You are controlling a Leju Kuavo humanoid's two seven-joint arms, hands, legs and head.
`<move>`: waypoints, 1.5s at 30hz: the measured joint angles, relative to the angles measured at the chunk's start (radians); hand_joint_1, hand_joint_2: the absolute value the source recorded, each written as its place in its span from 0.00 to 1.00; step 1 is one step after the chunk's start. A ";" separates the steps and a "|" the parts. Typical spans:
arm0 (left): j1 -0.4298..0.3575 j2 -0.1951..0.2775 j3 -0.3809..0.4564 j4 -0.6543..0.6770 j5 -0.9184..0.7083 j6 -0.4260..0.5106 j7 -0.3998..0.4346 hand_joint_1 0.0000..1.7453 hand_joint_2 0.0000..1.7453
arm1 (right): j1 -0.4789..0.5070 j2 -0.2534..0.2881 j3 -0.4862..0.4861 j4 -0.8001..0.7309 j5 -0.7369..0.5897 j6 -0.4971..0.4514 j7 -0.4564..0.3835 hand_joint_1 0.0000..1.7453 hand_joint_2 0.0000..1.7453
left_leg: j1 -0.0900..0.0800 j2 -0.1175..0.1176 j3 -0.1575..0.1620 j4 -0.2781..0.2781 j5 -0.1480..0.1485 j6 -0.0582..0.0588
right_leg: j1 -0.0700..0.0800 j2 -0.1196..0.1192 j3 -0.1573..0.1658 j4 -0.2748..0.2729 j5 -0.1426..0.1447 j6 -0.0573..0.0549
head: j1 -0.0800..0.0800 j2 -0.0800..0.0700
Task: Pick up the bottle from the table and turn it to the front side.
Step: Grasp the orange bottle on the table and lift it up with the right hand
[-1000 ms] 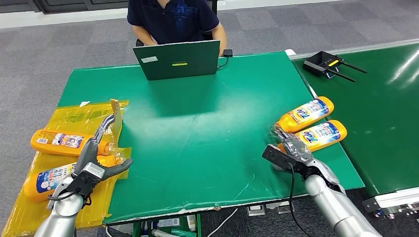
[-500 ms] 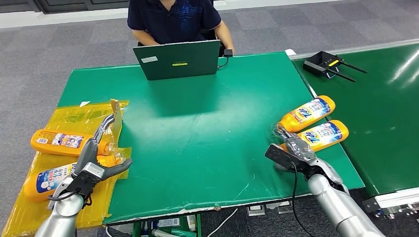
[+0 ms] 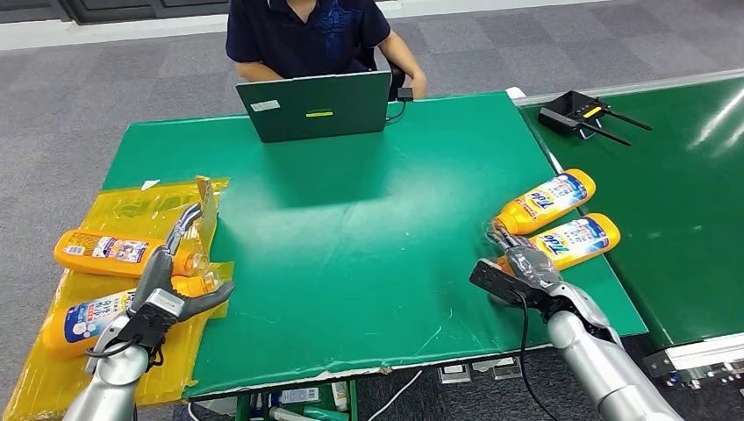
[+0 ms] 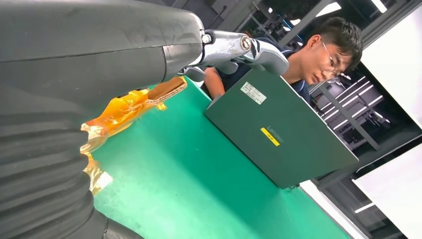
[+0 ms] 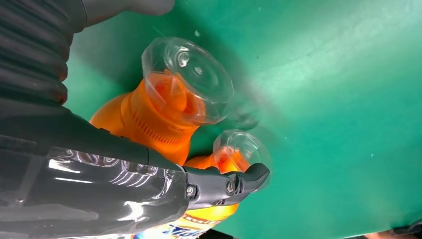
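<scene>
Since a second ago the right hand (image 3: 526, 266) has crept slightly right, still reaching over the near orange bottle (image 3: 575, 239), fingers apart, not closed on it. That bottle, clear-capped and blue-labelled, lies at the table's (image 3: 368, 219) right edge, cap near-left, base far-right. The left hand (image 3: 167, 281) stays spread wide.
</scene>
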 joint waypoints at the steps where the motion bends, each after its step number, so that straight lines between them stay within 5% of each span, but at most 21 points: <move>1: 0.001 0.000 0.000 0.000 0.000 0.000 0.000 0.00 1.00 | 0.002 0.000 0.000 -0.005 0.009 0.008 0.007 0.00 1.00 | 0.000 0.000 0.000 0.000 0.000 0.000 | 0.000 0.000 0.000 0.000 0.000 0.000 | 0.000 0.000; 23: -0.002 0.000 0.000 0.007 0.001 0.000 0.000 0.00 1.00 | -0.036 -0.025 0.060 -0.012 0.106 0.106 0.105 0.00 1.00 | 0.000 0.000 0.004 0.000 0.000 0.000 | 0.000 0.000 0.004 0.000 0.000 0.000 | 0.000 0.000; 45: -0.001 -0.009 0.002 0.006 -0.011 -0.011 0.000 0.00 1.00 | -0.064 -0.039 0.081 0.002 0.149 0.070 0.148 0.00 1.00 | 0.000 0.000 0.005 0.000 0.000 0.000 | 0.000 0.000 0.006 -0.001 0.000 0.000 | 0.000 0.000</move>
